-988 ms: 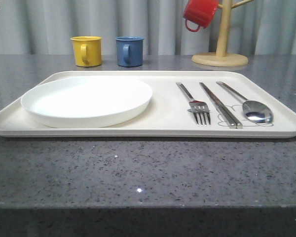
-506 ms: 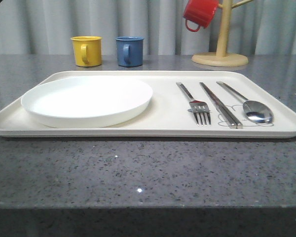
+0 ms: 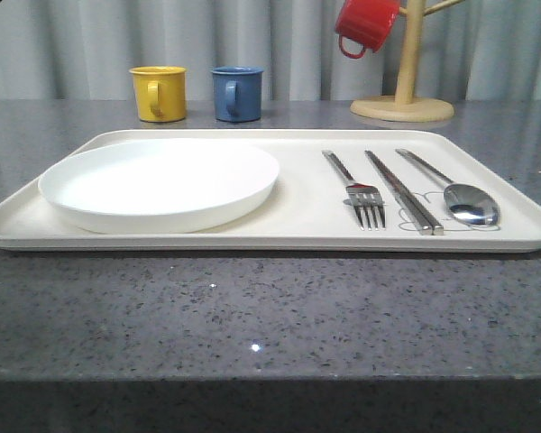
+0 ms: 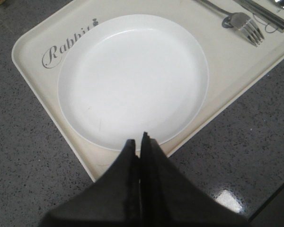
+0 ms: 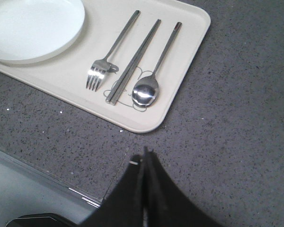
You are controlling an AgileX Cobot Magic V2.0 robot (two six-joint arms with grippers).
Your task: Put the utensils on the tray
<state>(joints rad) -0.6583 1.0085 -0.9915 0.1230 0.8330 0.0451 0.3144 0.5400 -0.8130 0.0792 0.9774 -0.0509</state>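
Observation:
The cream tray (image 3: 298, 212) lies across the grey table. On its right half three silver utensils lie side by side: a fork (image 3: 361, 194), a pair of chopsticks (image 3: 403, 191) and a spoon (image 3: 460, 197). In the right wrist view the fork (image 5: 106, 61), chopsticks (image 5: 132, 64) and spoon (image 5: 154, 75) rest on the tray (image 5: 180, 71). My right gripper (image 5: 144, 156) is shut and empty, above the bare table off the tray's corner. My left gripper (image 4: 138, 142) is shut and empty, above the tray's (image 4: 38, 71) edge beside the white plate.
A round white plate (image 3: 160, 183) fills the tray's left half. Behind the tray stand a yellow mug (image 3: 158, 92) and a blue mug (image 3: 235, 93). A wooden mug tree (image 3: 404, 81) with a red mug (image 3: 362, 25) stands at the back right.

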